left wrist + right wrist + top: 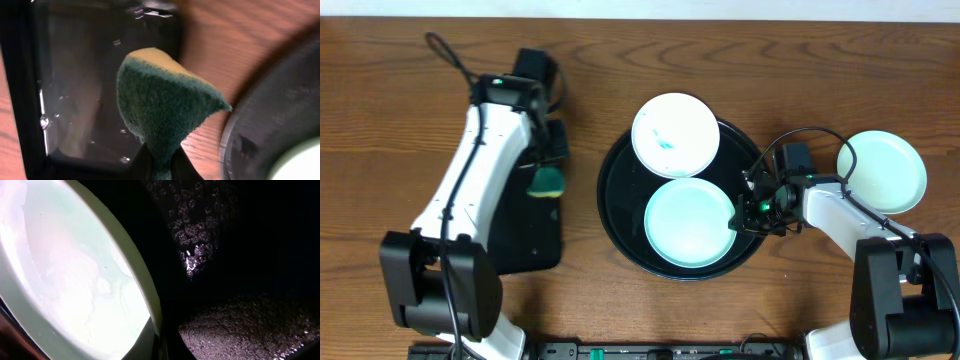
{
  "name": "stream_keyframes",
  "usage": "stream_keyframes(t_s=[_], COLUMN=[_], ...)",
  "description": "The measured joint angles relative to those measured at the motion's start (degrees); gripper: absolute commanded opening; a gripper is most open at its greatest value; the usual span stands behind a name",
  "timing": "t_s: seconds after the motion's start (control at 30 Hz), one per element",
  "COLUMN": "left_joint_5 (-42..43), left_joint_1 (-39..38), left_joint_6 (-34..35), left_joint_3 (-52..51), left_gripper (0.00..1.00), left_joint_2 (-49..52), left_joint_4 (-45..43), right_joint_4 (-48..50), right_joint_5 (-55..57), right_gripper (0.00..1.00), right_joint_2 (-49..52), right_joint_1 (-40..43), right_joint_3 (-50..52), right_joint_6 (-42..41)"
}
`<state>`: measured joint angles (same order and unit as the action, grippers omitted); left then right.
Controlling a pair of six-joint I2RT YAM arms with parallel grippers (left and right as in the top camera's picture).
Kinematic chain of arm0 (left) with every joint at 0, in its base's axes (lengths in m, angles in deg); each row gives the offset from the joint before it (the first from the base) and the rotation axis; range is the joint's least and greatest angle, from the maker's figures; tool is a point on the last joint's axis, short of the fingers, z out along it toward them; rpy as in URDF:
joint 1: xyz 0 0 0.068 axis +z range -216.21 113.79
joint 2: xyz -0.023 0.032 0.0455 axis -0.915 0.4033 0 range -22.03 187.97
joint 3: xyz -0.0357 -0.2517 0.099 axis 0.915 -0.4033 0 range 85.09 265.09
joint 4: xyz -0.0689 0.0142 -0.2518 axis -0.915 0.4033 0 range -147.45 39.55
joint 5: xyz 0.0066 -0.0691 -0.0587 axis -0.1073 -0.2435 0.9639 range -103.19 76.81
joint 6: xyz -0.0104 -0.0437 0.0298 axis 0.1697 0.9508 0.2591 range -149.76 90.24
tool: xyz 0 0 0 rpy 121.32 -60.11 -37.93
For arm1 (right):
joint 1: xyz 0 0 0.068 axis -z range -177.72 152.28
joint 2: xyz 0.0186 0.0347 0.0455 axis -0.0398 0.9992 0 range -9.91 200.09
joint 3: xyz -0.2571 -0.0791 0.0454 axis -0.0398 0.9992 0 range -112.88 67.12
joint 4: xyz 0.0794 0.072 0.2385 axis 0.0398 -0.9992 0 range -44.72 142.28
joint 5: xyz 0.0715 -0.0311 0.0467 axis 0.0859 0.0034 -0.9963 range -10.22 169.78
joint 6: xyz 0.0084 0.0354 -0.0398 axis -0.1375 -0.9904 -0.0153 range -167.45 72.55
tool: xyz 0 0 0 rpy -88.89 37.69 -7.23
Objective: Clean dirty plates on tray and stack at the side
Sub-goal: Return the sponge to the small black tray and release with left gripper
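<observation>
The large round black tray [618, 200] carries two plates. The far plate [675, 134] is white with a teal smear. The near plate [689, 222] is pale mint. My right gripper [752, 206] is shut on the near plate's right rim. In the right wrist view the rim [142, 280] runs between the fingers [160, 347], over the tray [250, 255]. A third plate [882, 172] lies on the table at the right. My left gripper [546, 170] is shut on a green sponge [547, 183], also seen in the left wrist view [165, 110], left of the tray.
A rectangular black tray [525, 240], wet in the left wrist view [75, 85], lies under the left arm. The round tray's rim [280, 115] is just right of the sponge. Wooden table all round.
</observation>
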<state>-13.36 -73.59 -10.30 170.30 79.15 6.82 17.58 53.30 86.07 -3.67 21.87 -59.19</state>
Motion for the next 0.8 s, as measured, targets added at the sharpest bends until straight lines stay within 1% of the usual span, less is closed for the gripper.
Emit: stream_keyframes(t_s=[0.07,0.1,0.27,0.3,0.33,0.37,0.4,0.53,0.6,0.67,0.8], left_joint_5=[-0.1,-0.2,-0.2,-0.2,-0.2,-0.1,0.1,1.5,2.1,2.6,3.0], left_joint_1=[3.0,4.6,8.7,8.9,8.9,8.9,8.9,8.9,8.7,8.3,5.9], left_joint_6=[0.0,0.0,0.0,0.0,0.0,-0.2,-0.3,-0.4,-0.6,-0.8,-0.9], left_joint_3=[-3.2,-5.9,-17.2,-18.2,-18.7,-19.2,-19.2,-19.2,-19.2,-19.2,-19.2], left_gripper=[0.07,0.07,0.08,0.17,0.41,0.69,0.73,0.76,0.77,0.77,0.77], left_joint_2=[0.6,0.8,1.7,1.7,1.7,1.7,1.7,1.3,-0.8,-6.0,-19.6], left_joint_4=[-1.4,-3.4,-11.2,-12.2,-12.7,-13.1,-13.2,-13.2,-12.6,-11.7,-9.8], right_joint_4=[0.0,0.0,0.0,0.0,0.0,0.0,0.0,0.0,0.0,0.0,0.0], right_joint_5=[0.0,0.0,0.0,0.0,0.0,0.0,0.0,0.0,0.0,-0.1,-0.7], right_gripper=[0.01,0.01,0.01,0.01,0.01,0.01,0.01,0.01,0.01,0.01,0.01], right_joint_2=[0.0,0.0,0.0,0.0,0.0,0.0,0.0,0.0,0.0,0.0,0.0], right_joint_1=[0.0,0.0,0.0,0.0,0.0,0.0,0.0,0.0,0.0,0.0,0.0], right_joint_3=[0.0,0.0,0.0,0.0,0.0,0.0,0.0,0.0,0.0,0.0,0.0], right_joint_6=[0.0,0.0,0.0,0.0,0.0,0.0,0.0,0.0,0.0,0.4,2.4])
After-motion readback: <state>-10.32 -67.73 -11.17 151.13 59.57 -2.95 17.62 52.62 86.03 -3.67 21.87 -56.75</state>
